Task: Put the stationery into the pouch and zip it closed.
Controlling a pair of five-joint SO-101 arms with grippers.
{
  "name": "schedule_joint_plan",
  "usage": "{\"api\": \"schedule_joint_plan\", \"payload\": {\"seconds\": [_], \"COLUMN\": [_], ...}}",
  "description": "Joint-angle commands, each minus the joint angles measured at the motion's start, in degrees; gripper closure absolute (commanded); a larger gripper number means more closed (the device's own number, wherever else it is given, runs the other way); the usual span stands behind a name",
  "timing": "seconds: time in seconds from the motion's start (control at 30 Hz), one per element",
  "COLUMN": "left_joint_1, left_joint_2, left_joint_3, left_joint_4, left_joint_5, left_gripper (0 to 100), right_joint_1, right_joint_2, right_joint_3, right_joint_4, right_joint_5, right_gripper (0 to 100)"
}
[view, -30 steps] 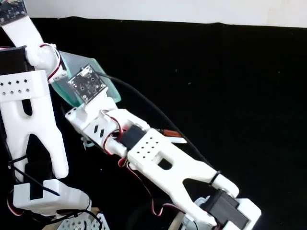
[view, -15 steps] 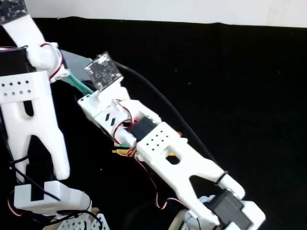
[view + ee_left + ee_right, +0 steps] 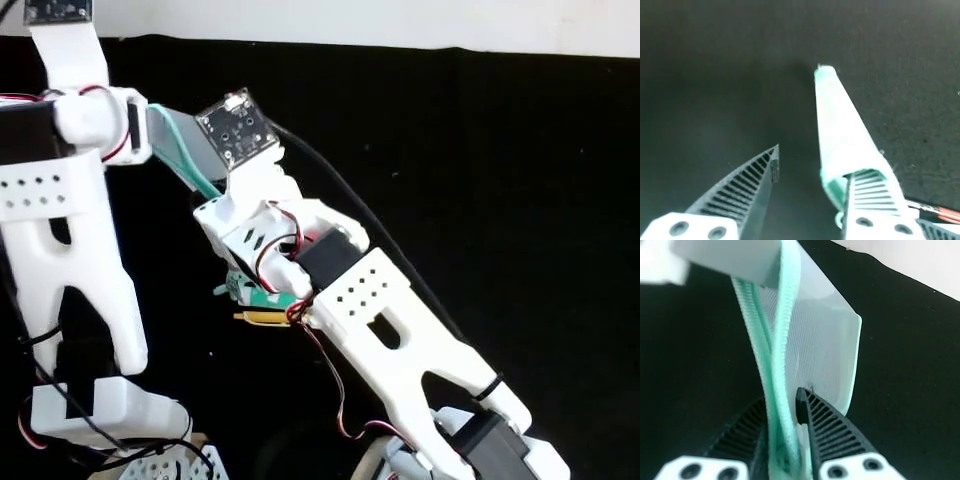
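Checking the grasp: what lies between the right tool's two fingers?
The teal zipper edge of the translucent mesh pouch, pinched there by the right tool; the right wrist view shows it.

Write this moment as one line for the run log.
right gripper: shut on pouch zip edge | left gripper: open, pouch edge lying along one side

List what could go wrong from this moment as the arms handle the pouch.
1. The left gripper stands open, the pouch only against one finger, so it may slip off.
2. The right gripper pinches the zip edge, which could keep the mouth closed.
3. A yellow pen lies under the right arm and may get knocked.
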Motion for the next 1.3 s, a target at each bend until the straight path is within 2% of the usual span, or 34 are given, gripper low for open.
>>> {"api": "schedule_joint_plan", "payload": {"seconds": [0.0,0.17,0.3,0.53,0.83,0.97,1.1,1.27], "left_joint_1": [-1.36,-1.45,-2.42,-5.85,-6.99,-6.90,-7.34,-8.48], "left_joint_2": [-1.10,-1.10,-1.10,-1.10,-1.10,-1.01,-1.10,-1.10], "left_joint_3": [-6.90,-15.52,-19.21,-20.18,-11.12,-7.69,-10.77,-15.52], "left_joint_4": [0.79,1.41,1.41,1.49,1.76,1.76,1.76,1.85], "left_joint_5": [-6.33,-14.68,-16.79,-16.79,-16.88,-17.93,-21.63,-21.80], "left_gripper": [75,75,75,75,75,75,75,75], "right_joint_1": [0.92,0.66,0.84,0.75,-0.40,-0.40,-0.31,-0.04], "right_joint_2": [-2.42,-1.98,-0.48,8.66,24.13,31.16,36.35,40.48], "right_joint_3": [-2.42,-2.77,-7.69,-23.16,-49.19,-57.98,-65.01,-69.49], "right_joint_4": [0.57,0.40,1.36,12.79,33.19,41.98,47.69,50.59], "right_joint_5": [1.14,4.66,4.84,5.45,21.27,24.26,26.02,27.60], "right_gripper": [99.2,99.2,99.2,99.2,99.2,99.2,99.2,99.2]}}
